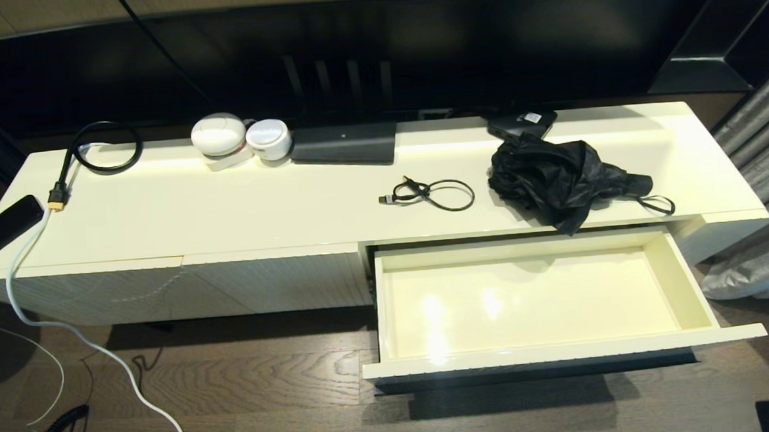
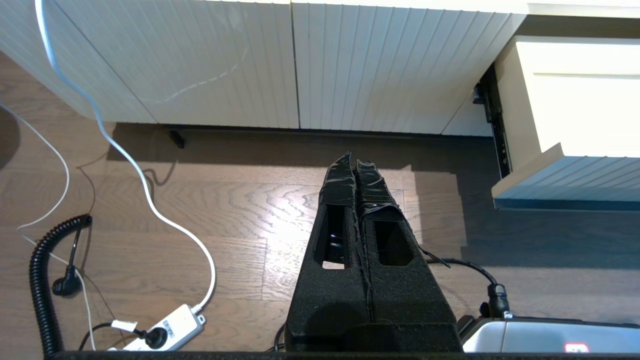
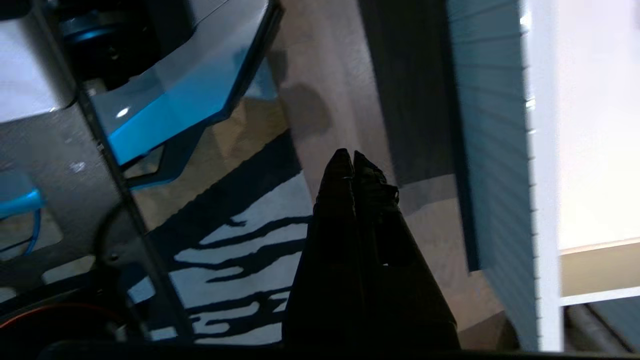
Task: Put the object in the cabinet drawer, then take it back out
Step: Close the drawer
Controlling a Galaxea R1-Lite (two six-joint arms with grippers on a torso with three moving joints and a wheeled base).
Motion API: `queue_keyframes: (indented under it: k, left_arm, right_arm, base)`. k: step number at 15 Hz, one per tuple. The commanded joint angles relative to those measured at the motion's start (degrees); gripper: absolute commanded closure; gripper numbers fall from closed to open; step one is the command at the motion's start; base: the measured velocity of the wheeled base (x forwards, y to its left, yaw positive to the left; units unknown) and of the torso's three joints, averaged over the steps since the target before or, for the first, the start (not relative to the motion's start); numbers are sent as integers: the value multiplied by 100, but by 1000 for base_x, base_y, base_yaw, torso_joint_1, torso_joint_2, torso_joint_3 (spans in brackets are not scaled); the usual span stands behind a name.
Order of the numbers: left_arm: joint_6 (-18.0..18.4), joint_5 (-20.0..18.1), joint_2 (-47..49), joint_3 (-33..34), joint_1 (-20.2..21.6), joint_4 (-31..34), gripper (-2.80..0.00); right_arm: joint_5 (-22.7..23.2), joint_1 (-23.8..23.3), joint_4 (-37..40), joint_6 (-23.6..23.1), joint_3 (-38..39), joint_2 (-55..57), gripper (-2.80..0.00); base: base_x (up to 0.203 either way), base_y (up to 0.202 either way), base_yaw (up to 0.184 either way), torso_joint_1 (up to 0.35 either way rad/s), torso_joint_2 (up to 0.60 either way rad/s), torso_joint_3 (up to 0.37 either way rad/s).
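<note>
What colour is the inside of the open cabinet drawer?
The cabinet drawer is smooth glossy cream inside, seen best in the head view.

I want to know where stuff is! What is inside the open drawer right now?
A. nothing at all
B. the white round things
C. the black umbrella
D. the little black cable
A: the cabinet drawer is pulled out and only its bare cream floor shows; the black umbrella and little black cable lie on the cabinet top.

Open drawer at the right of a long cabinet, things along its top.

The cabinet drawer [image 1: 690,279] stands pulled out at the near right, below the cabinet top [image 1: 226,211]. On the top, a folded umbrella [image 1: 563,177] lies right, just behind the drawer; a small coiled cable [image 1: 433,194] left of it; two round devices [image 1: 239,137] far left-centre.
</note>
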Motion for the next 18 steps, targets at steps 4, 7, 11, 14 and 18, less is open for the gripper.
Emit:
queue_keyframes:
  k: [4, 7, 11, 14, 18]
  left_arm:
    - [-3, 4, 0, 0, -4, -10, 0]
    - [-3, 4, 0, 0, 4, -2, 0]
    - [-3, 4, 0, 8, -5, -2, 0]
    - [-3, 4, 0, 0, 1, -2, 0]
    - [-3, 4, 0, 5, -3, -2, 0]
  right_arm:
    - [12, -61, -65, -46, 836, 131, 0]
    - [9, -187, -626, -63, 1025, 704, 0]
    - [-36, -212, -2302, -82, 1225, 1801, 0]
    - [-80, -221, -3636, -82, 1325, 2599, 0]
    - [-126, -394, -4765, -114, 1397, 3185, 0]
  base:
    - [0, 0, 0, 0, 0, 0]
    - [0, 0, 0, 0, 0, 0]
    - [0, 0, 0, 0, 0, 0]
    - [0, 0, 0, 0, 0, 0]
    - [0, 0, 0, 0, 0, 0]
